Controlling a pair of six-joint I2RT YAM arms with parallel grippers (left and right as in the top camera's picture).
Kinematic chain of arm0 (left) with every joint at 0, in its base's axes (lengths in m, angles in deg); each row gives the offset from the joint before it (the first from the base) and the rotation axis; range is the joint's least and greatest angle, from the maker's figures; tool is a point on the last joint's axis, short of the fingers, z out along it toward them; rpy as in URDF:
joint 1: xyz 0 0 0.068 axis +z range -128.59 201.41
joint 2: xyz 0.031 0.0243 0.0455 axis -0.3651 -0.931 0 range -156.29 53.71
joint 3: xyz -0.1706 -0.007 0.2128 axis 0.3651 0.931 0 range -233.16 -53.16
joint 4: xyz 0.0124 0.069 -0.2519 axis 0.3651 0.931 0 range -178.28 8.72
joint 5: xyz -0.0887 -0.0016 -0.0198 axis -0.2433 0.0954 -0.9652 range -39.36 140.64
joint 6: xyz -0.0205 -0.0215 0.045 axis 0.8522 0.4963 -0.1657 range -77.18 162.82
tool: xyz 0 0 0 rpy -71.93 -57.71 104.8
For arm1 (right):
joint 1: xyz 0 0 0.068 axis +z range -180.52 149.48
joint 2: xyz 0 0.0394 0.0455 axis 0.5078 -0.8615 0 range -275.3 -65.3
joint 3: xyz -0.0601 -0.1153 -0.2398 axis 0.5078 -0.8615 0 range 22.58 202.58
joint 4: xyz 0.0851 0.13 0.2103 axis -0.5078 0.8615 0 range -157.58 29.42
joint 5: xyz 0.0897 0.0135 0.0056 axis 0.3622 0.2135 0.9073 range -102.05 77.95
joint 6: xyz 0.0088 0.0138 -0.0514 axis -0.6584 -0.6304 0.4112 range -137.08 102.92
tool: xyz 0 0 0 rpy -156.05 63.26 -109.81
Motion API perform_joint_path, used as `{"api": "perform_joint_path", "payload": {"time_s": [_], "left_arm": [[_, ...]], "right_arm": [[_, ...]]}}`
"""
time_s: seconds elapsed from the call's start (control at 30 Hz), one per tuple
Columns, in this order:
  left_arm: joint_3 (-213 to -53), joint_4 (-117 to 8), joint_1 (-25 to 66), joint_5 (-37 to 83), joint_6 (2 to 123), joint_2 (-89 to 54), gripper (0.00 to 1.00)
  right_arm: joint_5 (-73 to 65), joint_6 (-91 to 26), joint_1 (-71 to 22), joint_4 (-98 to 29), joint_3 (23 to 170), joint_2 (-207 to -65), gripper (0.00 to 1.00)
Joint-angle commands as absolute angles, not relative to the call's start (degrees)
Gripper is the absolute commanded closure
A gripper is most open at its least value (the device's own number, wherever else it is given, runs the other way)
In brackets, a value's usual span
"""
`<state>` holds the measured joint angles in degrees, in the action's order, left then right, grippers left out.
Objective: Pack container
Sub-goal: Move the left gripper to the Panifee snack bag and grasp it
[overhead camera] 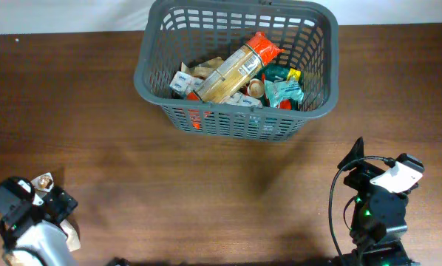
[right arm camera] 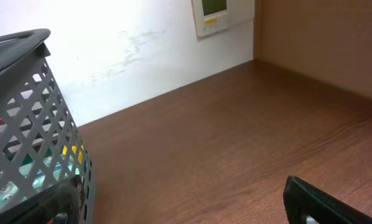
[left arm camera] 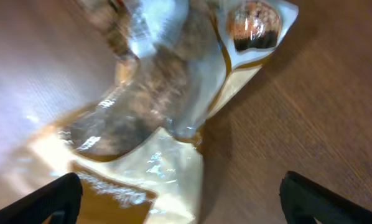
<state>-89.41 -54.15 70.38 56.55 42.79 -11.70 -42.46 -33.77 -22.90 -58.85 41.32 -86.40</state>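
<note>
The container (overhead camera: 236, 122) stands at the far middle of the table (overhead camera: 206, 192), already holding several packets, among them 1 long clear pack with an orange end (overhead camera: 239, 66) lying slantwise across the heap. 1 more item is outside it: a clear-and-cream foil packet (left arm camera: 167, 93), flat on the wood well apart from the container, off toward its near-left side.

That packet is what the next move turns on. The left gripper (left arm camera: 186, 205) hangs right over it with its fingers spread wide and nothing between them pinched. In the left wrist view the packet's near end lies between the 2 fingertips, and its long axis runs away from them, tilted a little to the right, so it lies roughly across the line along which the jaws close. Closing there should probably take it across its narrow width, though the film looks slick and crumpled and may slip.

The right gripper (overhead camera: 369, 164) sits off the container's near-right side, also fully parted and empty. It is nearer the container but far from the packet, so the pick likely falls to the left arm.
</note>
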Motion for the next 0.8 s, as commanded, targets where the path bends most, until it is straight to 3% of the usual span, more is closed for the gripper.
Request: {"api": "perform_joint_path", "payload": {"time_s": [0.0, 0.07, 0.13, 0.27, 0.37, 0.77], "left_arm": [[-90.1, -56.3, 70.9, 48.4, 42.8, -18.4, 0.07], [-90.1, -58.2, 70.8, 44.0, 38.2, -20.4, 0.16], [-90.2, -59.8, 70.8, 42.5, 34.2, -20.9, 0.19], [-92.2, -58.9, 70.8, 45.8, 21.3, -20.8, 0.19], [-93.8, -59.0, 70.8, 51.8, 19.7, -20.8, 0.13], [-94.1, -61.0, 71.2, 56.4, 6.8, -22.2, 0.13]], "right_arm": [[-42.0, -33.9, -22.6, -59.0, 42.4, -86.1, 0.01], [-42.0, -33.9, -22.6, -58.7, 42.4, -86.1, 0.01], [-42.0, -33.9, -22.6, -58.6, 42.4, -86.1, 0.01], [-42.0, -33.9, -22.6, -58.1, 42.4, -86.1, 0.01], [-42.0, -33.9, -22.6, -57.4, 42.4, -86.1, 0.01], [-42.0, -33.9, -22.6, -56.8, 42.4, -86.1, 0.01]]}}
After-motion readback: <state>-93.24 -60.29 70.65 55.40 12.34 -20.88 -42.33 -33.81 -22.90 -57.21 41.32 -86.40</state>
